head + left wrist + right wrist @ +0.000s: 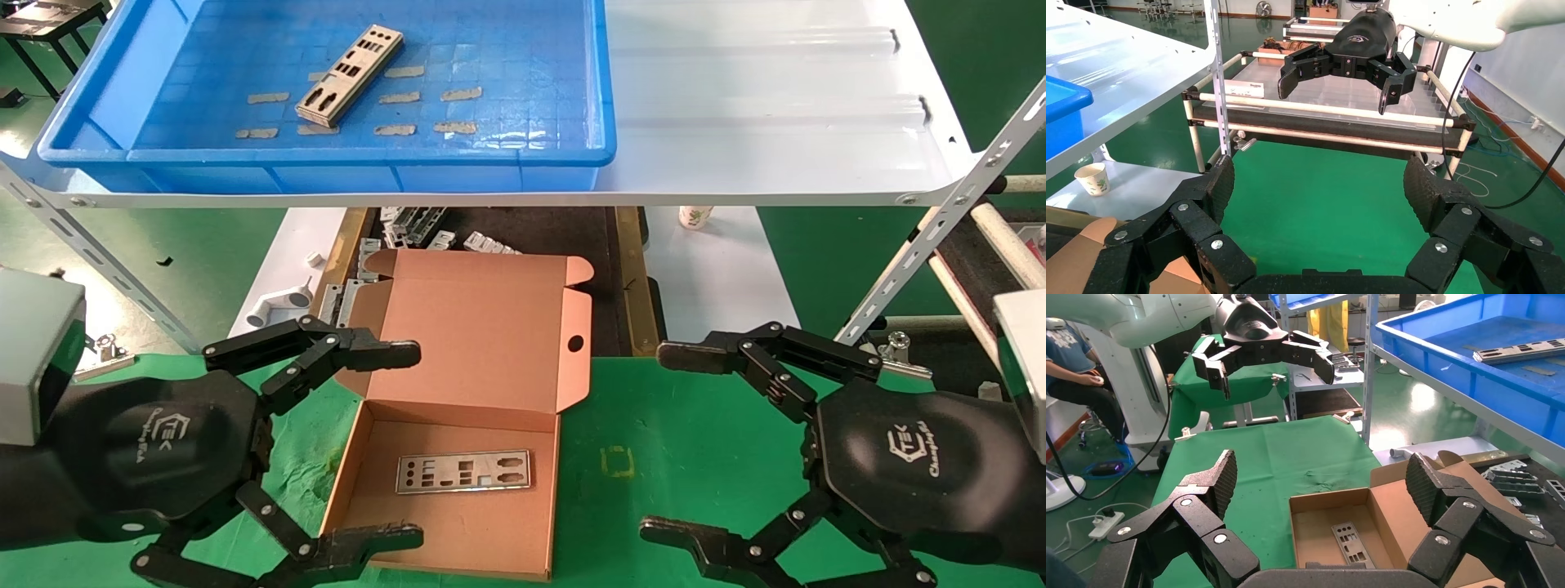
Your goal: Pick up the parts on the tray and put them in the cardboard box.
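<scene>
Black linkage jaws with silver screws, logo-marked palms, white arms.

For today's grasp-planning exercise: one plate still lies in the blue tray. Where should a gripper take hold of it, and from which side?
Grip the part across its narrow width, near the middle, coming straight down from above. It lies flat and diagonal on the tray floor, so the wrist should probably turn to set the fingers on the two long edges. It is thin, so a side approach looks unworkable. The left gripper, open, is nearer.

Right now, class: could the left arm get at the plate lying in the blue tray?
Probably yes. The left gripper is open and empty beside the cardboard box. The plate lies uncovered in the tray, on the left side of the raised shelf, with nothing above it.
</scene>
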`<state>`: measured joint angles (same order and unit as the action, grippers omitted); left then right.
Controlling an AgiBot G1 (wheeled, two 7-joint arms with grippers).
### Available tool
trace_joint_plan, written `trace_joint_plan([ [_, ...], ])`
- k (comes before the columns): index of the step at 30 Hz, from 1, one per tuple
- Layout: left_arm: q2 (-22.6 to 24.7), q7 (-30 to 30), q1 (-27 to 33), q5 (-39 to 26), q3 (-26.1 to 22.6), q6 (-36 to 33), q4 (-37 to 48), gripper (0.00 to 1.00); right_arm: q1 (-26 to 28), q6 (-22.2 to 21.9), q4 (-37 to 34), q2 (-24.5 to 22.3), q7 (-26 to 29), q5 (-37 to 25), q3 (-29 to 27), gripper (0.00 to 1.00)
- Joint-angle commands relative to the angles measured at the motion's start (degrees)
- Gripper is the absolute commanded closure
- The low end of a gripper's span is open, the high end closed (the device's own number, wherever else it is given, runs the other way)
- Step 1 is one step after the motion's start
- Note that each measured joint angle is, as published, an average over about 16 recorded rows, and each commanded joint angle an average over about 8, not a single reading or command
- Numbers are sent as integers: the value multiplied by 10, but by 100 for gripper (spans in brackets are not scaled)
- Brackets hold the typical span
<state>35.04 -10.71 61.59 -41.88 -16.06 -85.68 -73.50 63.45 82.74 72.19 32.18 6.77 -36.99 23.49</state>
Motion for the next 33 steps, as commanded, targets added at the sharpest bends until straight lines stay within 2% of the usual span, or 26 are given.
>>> trace_joint_plan([
  [1, 0, 0, 0, 0, 0, 0, 0, 0, 0, 0, 0, 0, 0, 0, 0, 0],
  [33, 0, 0, 0, 0, 0, 0, 0, 0, 0, 0, 0, 0, 0, 0, 0, 0],
])
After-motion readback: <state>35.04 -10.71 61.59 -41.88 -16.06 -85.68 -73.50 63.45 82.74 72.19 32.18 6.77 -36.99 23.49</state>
